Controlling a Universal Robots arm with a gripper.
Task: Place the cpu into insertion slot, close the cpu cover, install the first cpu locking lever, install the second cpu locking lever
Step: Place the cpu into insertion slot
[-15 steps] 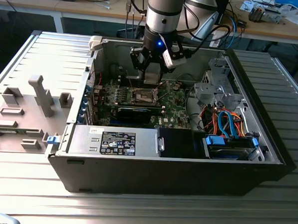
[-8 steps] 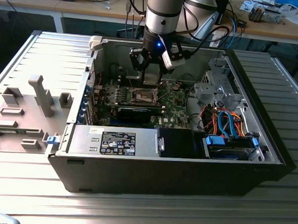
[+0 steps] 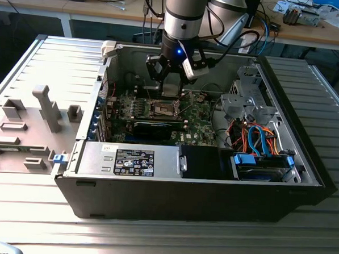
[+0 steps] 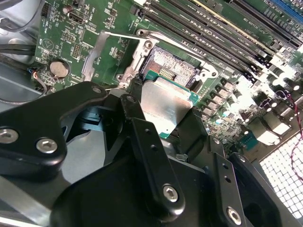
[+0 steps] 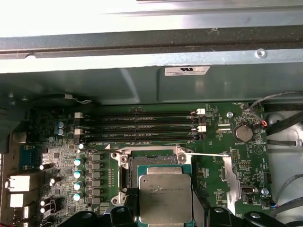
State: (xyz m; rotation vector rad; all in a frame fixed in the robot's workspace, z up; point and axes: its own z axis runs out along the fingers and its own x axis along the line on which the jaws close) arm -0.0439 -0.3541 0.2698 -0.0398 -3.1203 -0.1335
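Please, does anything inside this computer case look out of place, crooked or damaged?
Nothing looks damaged. The cpu, a small flat square silver-grey chip, is not seated: the black gripper holds it partly over the square silver-rimmed insertion slot. The thin silver cpu cover frame lies swung open beside it.

Dull brushed-metal cpu [image 5: 164, 198]; glossy black plastic end effector [image 4: 163, 124].

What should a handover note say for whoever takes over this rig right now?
Gripper: fingers shut on the cpu, held over the insertion slot, not seated.
Cpu cover: open, swung to the slot's side.
Done: cpu is in the grasp at the slot.
Left: seating the cpu, closing the cover, both locking levers; one thin lever rod lies unlatched by the slot.
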